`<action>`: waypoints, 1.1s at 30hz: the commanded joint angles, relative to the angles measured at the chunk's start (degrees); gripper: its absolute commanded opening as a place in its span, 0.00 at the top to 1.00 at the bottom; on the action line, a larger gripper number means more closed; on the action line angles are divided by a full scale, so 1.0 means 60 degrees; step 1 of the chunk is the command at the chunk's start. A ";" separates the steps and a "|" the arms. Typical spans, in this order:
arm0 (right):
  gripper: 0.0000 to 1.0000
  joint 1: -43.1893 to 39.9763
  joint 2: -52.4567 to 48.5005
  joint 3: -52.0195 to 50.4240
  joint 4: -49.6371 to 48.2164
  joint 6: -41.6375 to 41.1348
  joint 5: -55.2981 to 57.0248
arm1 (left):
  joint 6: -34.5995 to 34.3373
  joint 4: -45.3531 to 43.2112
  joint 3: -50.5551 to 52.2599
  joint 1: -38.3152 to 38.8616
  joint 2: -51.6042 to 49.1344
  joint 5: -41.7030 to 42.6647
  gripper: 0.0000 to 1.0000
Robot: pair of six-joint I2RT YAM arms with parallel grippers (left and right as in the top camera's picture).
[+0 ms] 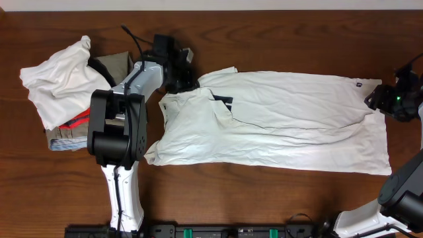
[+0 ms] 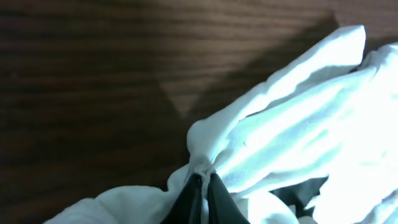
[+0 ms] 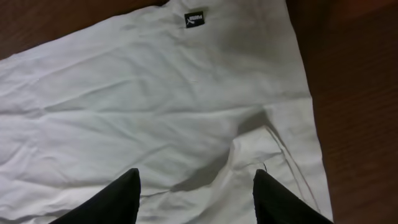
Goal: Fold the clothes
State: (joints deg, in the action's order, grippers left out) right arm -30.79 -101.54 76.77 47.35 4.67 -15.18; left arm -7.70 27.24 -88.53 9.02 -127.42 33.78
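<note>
1. Lying flat on the table [image 1: 264, 205], the white T-shirt runs lengthwise from the left claw [image 2: 203, 182] to the right claw [image 3: 196, 179], one end towards each.
2. The left claw is pinched tight on a fold of the crumpled end.
3. The right claw hangs over the flatter end with its jaws apart, holding nothing; a small black label [image 3: 194, 18] lies ahead of it.
4. Beyond the left claw, away from the T-shirt, sits a heap of other garments [image 1: 59, 82].

You cannot see the corner of the T-shirt beneath the left gripper [image 1: 182, 84], the left arm [image 1: 119, 125] covers part of the pile of other clothes [image 1: 56, 86] — and the right arm [image 1: 403, 188] runs off the picture's edge, the black label [image 1: 357, 84] too small to read from overhead.
</note>
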 commanded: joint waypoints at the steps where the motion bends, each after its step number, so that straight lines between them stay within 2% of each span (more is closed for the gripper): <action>1: 0.43 0.0069 -0.0011 -0.0004 -0.0044 0.0120 0.0066 | 0.0000 0.0087 0.0000 -0.0066 0.0168 0.0295 0.94; 11: 0.45 0.0073 -0.0586 -0.0007 -0.0430 0.0015 0.0062 | -0.0007 -0.1078 0.0000 -0.0062 0.0168 0.0266 0.94; 12: 0.45 0.0073 -0.0696 -0.0007 -0.0444 0.0011 0.0055 | -0.0007 -0.1282 0.0000 -0.0062 0.0168 0.0266 0.90; 14: 0.45 0.0073 -0.0867 -0.0007 -0.0484 0.0015 0.0047 | -0.0007 -0.1632 0.0000 -0.0062 0.0168 0.0266 0.67; 15: 0.45 0.0069 -0.0914 -0.0007 -0.0499 0.0015 0.0040 | -0.0007 -0.1749 0.0000 -0.0058 0.0164 0.0266 0.61; 20: 0.45 0.0073 -0.0940 -0.0007 -0.0550 0.0018 0.0033 | -0.0007 -0.1923 0.0000 0.0004 0.0164 0.0266 0.54; 30: 0.45 0.0073 -0.0940 -0.0007 -0.0539 0.0015 -0.0011 | -0.0007 -0.1993 0.0004 0.0113 -0.0229 0.0266 0.54; 31: 0.45 0.0073 -0.0940 -0.0007 -0.0535 0.0015 -0.0011 | -0.0007 -0.1996 0.0004 0.0135 -0.0237 0.0270 0.56; 33: 0.46 0.0073 -0.0940 -0.0007 -0.0532 0.0015 -0.0011 | -0.0004 -0.1996 0.0004 0.0200 -0.0237 0.0270 0.66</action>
State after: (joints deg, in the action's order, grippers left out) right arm -30.79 -107.09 76.75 44.07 4.64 -14.96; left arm -7.92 15.33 -88.53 9.54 -127.42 34.59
